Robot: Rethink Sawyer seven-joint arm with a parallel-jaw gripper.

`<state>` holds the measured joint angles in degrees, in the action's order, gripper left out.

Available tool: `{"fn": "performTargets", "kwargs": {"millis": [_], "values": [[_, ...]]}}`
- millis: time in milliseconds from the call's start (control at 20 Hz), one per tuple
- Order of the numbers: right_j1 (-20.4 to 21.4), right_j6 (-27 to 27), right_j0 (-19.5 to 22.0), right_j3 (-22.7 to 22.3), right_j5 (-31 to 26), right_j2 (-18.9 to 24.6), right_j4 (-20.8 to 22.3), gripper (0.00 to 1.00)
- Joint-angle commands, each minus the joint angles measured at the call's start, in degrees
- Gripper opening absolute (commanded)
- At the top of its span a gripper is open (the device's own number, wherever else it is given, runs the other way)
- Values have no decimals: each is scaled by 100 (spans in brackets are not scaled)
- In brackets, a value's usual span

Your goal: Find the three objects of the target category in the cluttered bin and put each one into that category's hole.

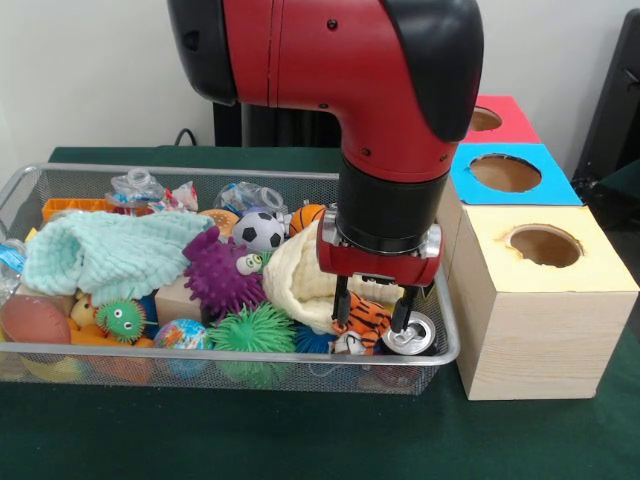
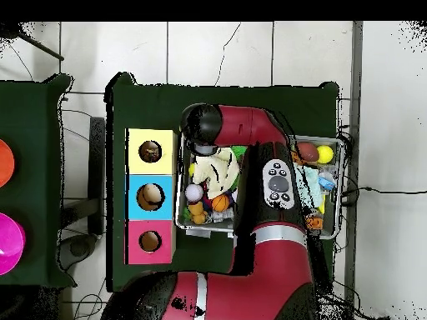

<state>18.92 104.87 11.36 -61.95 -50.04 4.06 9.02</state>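
**Over the bin's near right corner, jaws straddle a toy**

Low over the wire bin (image 1: 452, 345), the jaws (image 1: 371, 308) hang parted, one finger each side of a tiger-striped toy (image 1: 368, 317). The right finger touches or nearly touches a silver can (image 1: 412, 335) lying on its side, top facing outward; whether anything is gripped cannot be told. No writing on the can is readable.

Behind the jaws lies a cream cloth (image 1: 296, 275). Left of it sit a purple spiky toy (image 1: 220, 272), a soccer ball (image 1: 259, 230), a green spiky ball (image 1: 252, 328) and a mint cloth (image 1: 110, 252).

Right of the bin on the green bench (image 1: 300, 440) stand three wooden boxes with round holes, topped yellow (image 1: 590, 270), blue (image 1: 555, 188) and red (image 1: 515, 118). None carries a label.
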Motion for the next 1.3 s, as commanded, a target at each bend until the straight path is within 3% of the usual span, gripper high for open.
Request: {"fn": "performTargets", "kwargs": {"millis": [50, 1300], "values": [[-84, -775, 135, -56, -318, 248, 453, 100], [-441, -578, 128, -47, -23, 278, 411, 100]]}}
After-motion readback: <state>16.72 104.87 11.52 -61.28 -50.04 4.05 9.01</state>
